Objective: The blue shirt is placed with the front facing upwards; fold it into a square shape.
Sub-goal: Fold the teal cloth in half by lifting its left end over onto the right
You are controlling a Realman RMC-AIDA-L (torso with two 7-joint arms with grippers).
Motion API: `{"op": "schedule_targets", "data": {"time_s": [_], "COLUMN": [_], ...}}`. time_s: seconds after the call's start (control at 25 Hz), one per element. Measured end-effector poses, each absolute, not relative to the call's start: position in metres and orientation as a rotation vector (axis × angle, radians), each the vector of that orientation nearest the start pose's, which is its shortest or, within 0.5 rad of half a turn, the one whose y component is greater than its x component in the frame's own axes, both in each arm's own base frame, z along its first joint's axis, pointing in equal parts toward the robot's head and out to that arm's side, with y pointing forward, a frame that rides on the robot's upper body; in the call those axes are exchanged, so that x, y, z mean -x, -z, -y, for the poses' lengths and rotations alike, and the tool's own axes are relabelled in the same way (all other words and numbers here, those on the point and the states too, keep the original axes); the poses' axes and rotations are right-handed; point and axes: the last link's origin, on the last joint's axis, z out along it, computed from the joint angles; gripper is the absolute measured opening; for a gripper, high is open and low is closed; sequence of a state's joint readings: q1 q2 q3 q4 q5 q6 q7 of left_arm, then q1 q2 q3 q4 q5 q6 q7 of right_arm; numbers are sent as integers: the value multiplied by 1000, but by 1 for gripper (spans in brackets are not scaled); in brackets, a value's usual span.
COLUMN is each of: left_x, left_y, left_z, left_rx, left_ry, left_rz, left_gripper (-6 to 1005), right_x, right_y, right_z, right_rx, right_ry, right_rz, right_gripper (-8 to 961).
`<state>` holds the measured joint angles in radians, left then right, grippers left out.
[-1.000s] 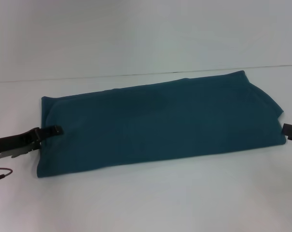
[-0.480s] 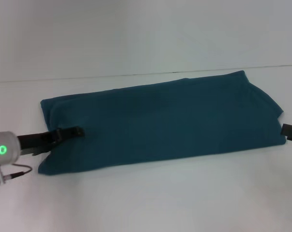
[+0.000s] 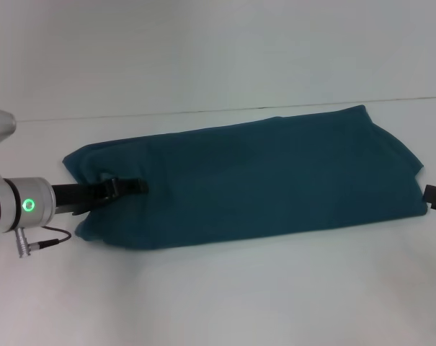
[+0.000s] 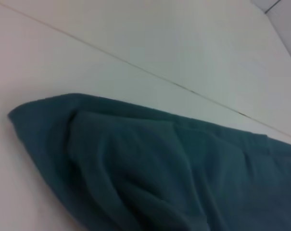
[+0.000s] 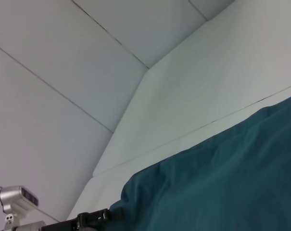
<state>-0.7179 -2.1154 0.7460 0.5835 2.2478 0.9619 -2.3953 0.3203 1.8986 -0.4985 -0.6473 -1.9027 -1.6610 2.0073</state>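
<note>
Where left gripper (image 3: 135,186) closes, blue shirt (image 3: 261,176) bunches softly.

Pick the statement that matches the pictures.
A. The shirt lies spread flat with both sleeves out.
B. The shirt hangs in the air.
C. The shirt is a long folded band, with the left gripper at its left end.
C: the blue shirt lies as a long folded band on the table, with the left gripper over its left end.

The dark teal-blue cotton shirt (image 3: 254,180) lies folded into a long band, running from nine o'clock to three o'clock.
</note>
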Motion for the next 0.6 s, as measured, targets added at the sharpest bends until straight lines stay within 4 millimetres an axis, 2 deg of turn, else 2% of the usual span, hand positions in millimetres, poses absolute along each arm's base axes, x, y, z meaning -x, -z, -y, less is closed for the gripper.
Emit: {"op": "schedule_targets", "data": {"time_s": [0.44, 0.6], "left_x": [262, 261], "left_y": [25, 24], "left_z": [-413, -413], "left_rx": [2013, 2025], "left_ry": [510, 513], "left_rz": [1682, 1675], "left_gripper": [579, 377], "right_x": [-349, -348], "right_y": [-104, -105], "right_z": [-284, -285], "right_rx": [2142, 2142], "right_ry": [-950, -950], "right_rz": [-1550, -1549], "right_gripper": [883, 883]}}
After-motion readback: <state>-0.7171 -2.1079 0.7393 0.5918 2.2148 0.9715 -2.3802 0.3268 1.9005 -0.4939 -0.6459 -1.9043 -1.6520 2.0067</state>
